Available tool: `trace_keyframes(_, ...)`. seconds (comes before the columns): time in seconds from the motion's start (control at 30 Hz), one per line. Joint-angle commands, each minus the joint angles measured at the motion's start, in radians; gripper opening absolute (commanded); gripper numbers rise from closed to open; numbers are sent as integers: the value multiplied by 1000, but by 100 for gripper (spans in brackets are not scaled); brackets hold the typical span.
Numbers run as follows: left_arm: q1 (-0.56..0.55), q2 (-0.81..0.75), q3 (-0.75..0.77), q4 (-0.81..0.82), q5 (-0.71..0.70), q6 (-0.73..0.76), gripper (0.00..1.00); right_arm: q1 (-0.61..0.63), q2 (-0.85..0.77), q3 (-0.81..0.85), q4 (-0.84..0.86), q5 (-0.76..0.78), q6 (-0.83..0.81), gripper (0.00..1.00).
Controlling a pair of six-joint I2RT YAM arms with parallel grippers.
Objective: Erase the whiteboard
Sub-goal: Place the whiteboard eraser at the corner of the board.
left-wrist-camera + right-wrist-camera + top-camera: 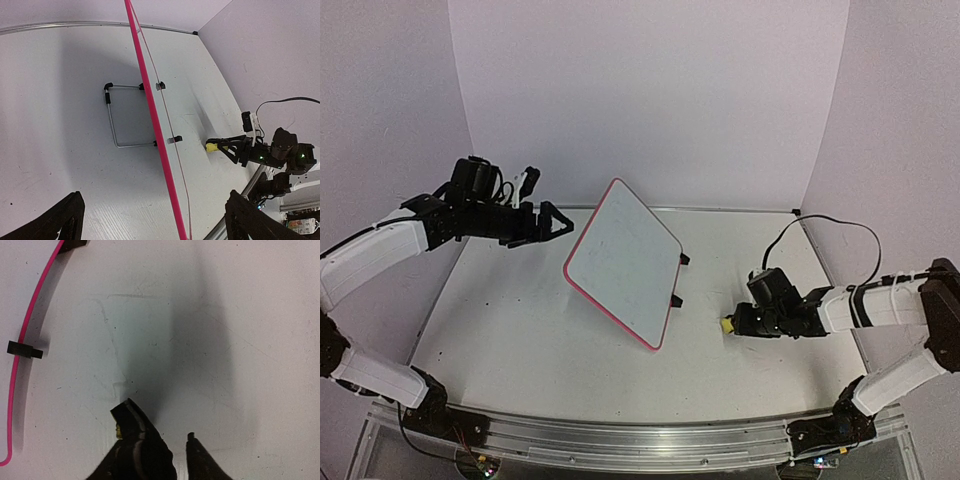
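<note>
Right pincer (159, 421) first: its fingers stand apart with bare table (520, 330) showing in the gap, so it clamps nothing. A small yellow block (212, 147) lies right at the tip of one finger, between the two. I cannot tell whether it touches that finger.

My left pincer (550, 200) is spread wide and empty, up in the air just beside the board (620, 260), off its upper left edge.

The board stands mid-table, leaning back on its wire stand (116, 125), pink frame all round, between my two arms. Its face looks nearly bare; I make out only faint grey traces.

I judge the wiping has not begun and the block is the wiper, now free on the table. The next move calls for closing squarely on the block, lifting it, and pressing lightly so the leaning board does not tip. The left pincer would need to steady the frame.

My right arm reaches low and flat across the table toward the board, wrist near the surface. My left arm is raised, forearm level, pointing at the board's top corner.
</note>
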Motion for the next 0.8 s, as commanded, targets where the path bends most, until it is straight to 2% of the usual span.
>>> trace_keyframes(0.0, 6, -54, -15, 48, -8, 5, 100, 1, 17, -10, -38, 36, 26, 60)
trace_keyframes(0.17, 6, -61, -20, 52, -2, 9, 100, 2, 43, 12, -129, 111, 18, 75)
trace_keyframes(0.3, 7, -67, -20, 53, -2, 12, 100, 1, 54, 24, -179, 170, 21, 79)
trace_keyframes(0.47, 8, -74, -27, 55, 1, 16, 100, 2, -33, 44, -229, 228, 13, 83)
trace_keyframes(0.6, 9, -77, -35, 55, 0, 18, 100, 12, -107, 113, -242, 212, -116, 86)
trace_keyframes(0.77, 10, -77, -33, 53, 3, 17, 100, 23, -68, 249, -261, 96, -342, 88)
